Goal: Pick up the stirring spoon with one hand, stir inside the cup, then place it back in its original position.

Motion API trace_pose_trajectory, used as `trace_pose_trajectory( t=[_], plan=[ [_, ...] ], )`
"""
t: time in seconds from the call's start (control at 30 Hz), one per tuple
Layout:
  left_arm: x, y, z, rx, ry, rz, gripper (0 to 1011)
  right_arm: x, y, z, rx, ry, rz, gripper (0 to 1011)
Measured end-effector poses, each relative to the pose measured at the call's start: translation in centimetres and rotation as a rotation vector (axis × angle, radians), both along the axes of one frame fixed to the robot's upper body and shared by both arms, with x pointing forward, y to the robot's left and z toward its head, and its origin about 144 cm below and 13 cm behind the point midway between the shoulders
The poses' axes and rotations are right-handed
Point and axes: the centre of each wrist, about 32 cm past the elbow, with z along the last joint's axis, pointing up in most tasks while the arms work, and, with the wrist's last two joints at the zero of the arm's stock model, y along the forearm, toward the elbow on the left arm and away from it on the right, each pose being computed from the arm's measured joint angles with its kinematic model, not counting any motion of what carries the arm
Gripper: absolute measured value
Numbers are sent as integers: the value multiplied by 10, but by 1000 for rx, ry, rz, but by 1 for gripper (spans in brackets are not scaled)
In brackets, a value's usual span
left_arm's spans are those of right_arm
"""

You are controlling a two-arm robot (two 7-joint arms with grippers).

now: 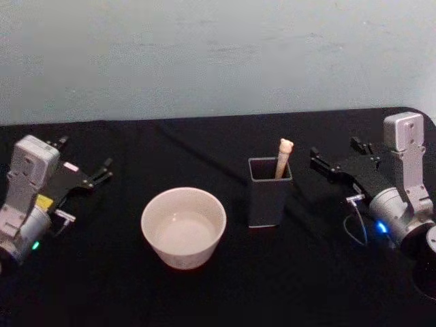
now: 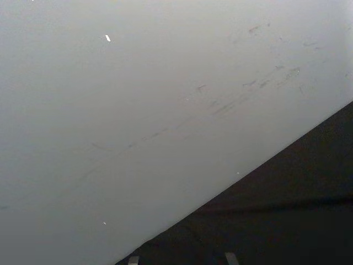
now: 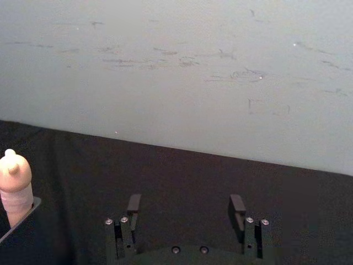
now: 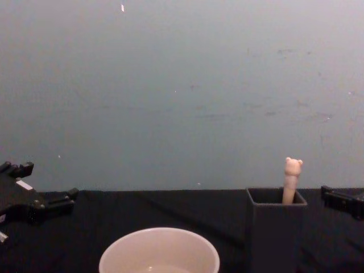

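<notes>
**Spoon in its holder, nothing begun**

My right tool [image 1: 323, 162] sits raised over the table [image 1: 225, 293] on my right side, its fingers [image 3: 134, 204] spread well apart with nothing between them. It points toward the wall, past the dark grey holder [image 1: 270, 193], which stands near it but not touching. My left tool [image 1: 101, 172] is parked far off on my left, beyond the cup [image 1: 183, 227]; its fingers look parted and empty in the head view.

The stirring spoon [image 1: 283, 157] stands handle-up in the holder, leaning against one inner wall, its bear head clear above the rim. The white cup rests on the table just beside the holder, on my left of it, apart from it. There seems to be a little clear liquid in its bottom, though I cannot be sure.

As I judge it, none of the task is done: the spoon is not yet picked up, the stirring is ahead, and so is the return to the holder. The right tool is the nearer one for the grasp.

The head view lays out both tools, cup and holder together from above. The chest view gives the side profile: the bear head standing over the holder's rim, and the cup's rim lower in front. My right wrist view shows the open gap of the tool plainly, with the spoon's top and a corner of the holder off at its edge.
</notes>
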Motion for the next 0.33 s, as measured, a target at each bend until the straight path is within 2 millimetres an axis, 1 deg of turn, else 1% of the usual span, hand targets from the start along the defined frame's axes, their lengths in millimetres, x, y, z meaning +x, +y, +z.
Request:
trace_pose_trajectory(
  t=[0.33],
  plan=[
    [0, 0, 0, 0, 0, 0, 1001, 0, 0, 0, 0, 0, 0, 1003]
  ],
)
